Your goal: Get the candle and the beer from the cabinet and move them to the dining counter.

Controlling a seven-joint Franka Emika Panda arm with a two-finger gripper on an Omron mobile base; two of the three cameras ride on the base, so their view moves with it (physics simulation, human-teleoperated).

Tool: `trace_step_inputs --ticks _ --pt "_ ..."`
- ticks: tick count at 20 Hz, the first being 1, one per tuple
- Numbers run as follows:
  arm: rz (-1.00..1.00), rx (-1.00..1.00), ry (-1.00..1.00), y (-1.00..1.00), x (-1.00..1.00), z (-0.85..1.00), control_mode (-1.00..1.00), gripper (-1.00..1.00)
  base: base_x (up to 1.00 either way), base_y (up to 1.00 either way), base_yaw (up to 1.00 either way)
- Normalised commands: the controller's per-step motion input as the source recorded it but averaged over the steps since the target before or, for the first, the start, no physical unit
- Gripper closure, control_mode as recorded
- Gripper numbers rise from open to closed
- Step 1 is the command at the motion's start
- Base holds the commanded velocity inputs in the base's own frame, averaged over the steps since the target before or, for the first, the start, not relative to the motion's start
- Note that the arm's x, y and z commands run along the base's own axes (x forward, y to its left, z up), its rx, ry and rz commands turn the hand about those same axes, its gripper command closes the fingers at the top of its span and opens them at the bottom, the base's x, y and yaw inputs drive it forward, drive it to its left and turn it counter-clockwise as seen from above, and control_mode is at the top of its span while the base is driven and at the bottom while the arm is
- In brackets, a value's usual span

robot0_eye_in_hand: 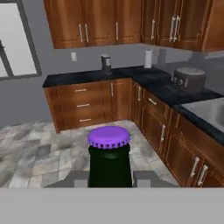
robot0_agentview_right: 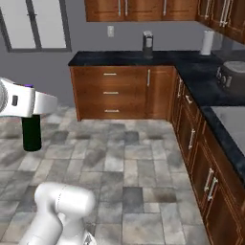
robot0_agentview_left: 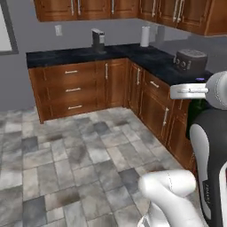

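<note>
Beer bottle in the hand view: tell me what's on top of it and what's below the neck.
A purple cap tops the beer. The gripper holds it at the neck, a finger either side. The bottle's body is hidden behind the gripper's grey housing.

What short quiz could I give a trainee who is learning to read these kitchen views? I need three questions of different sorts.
1. True or false: the gripper is closed on the beer.
2. What colour is the beer's cap? A green, B purple, C silver.
3. What stands on the black counter nearest the toaster: the paper towel roll or the window?

Key: 1 true; 2 B; 3 the paper towel roll.
</note>
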Motion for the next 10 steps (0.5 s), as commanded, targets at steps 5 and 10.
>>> trace_step_inputs --ticks 5,10 --pt "0.0 0.0 0.0 0.0 0.0 0.0 1.0 1.0 0.27 0.0 0.98" --pt "0.0 0.0 0.0 0.0 0.0 0.0 1.0 1.0 0.39 0.0 0.96"
